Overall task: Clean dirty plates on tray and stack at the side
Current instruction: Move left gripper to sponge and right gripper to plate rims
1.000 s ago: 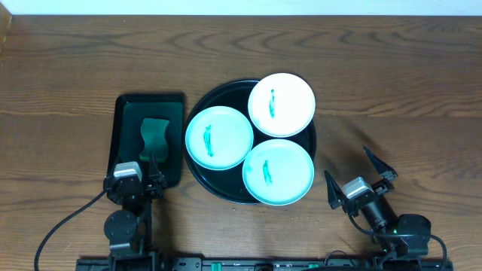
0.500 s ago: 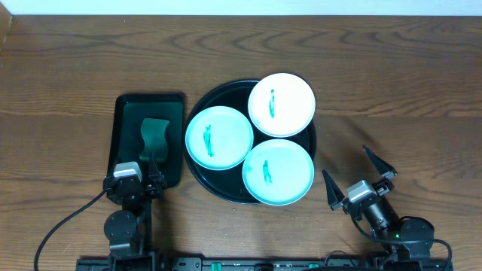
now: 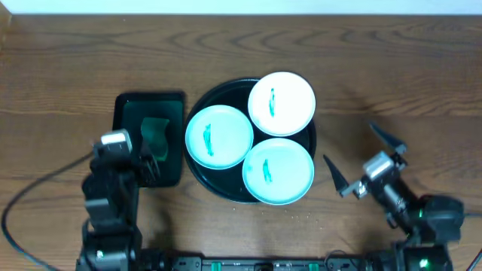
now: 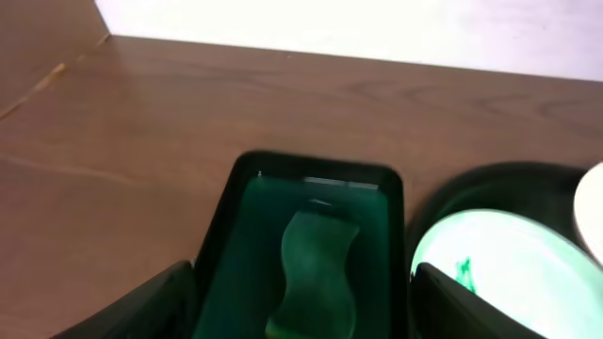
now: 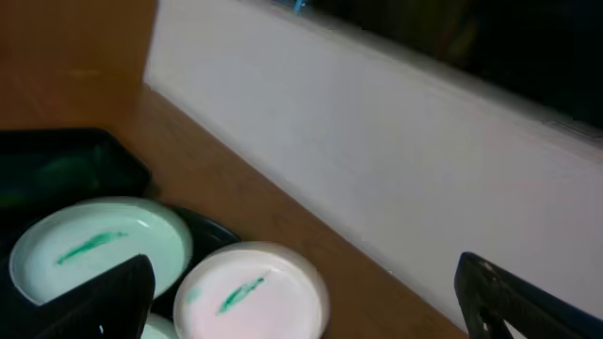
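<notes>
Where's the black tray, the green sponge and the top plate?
black tray [image 3: 221,94], overhead view, bare upper-left part inside rim
green sponge [image 4: 316,268], left wrist view, its middle
top plate [image 3: 290,105], overhead view, white face beside streak

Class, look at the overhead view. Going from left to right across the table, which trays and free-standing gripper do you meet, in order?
dark-green rectangular tray → round black tray → right gripper, its fingers spread open.
</notes>
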Controlling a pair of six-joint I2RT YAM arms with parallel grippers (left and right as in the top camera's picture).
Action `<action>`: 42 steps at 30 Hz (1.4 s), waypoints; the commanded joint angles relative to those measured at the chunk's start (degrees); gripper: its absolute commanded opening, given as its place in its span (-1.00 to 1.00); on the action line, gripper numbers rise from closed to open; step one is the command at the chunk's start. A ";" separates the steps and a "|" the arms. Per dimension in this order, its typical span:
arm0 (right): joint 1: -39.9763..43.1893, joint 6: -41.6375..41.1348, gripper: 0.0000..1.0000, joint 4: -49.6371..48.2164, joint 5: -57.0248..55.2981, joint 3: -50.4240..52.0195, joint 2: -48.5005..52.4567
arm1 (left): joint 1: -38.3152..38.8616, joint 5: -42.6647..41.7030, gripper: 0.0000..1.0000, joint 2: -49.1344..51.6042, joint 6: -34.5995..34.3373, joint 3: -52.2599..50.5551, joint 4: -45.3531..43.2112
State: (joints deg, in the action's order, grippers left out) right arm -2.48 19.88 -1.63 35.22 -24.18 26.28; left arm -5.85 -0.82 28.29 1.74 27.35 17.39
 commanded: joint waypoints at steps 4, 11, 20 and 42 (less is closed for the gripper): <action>0.68 3.82 0.98 16.48 11.37 -22.45 26.49 | -0.20 -1.73 0.47 20.87 0.31 21.70 15.15; -1.27 3.74 0.99 48.87 3.72 -52.37 51.56 | -0.20 -1.75 0.47 33.53 0.09 38.01 28.65; -3.52 -19.28 0.99 65.20 1.97 -72.15 69.37 | -0.20 -1.79 0.47 35.54 -8.11 40.24 30.38; -32.59 -45.62 -0.12 56.08 -32.68 -72.57 83.73 | -0.24 1.84 0.47 45.57 -10.03 40.22 32.04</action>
State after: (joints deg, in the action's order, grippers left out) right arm -32.08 -23.46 54.74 9.15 -95.64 107.13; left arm -5.85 -2.24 70.98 -6.44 66.52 48.10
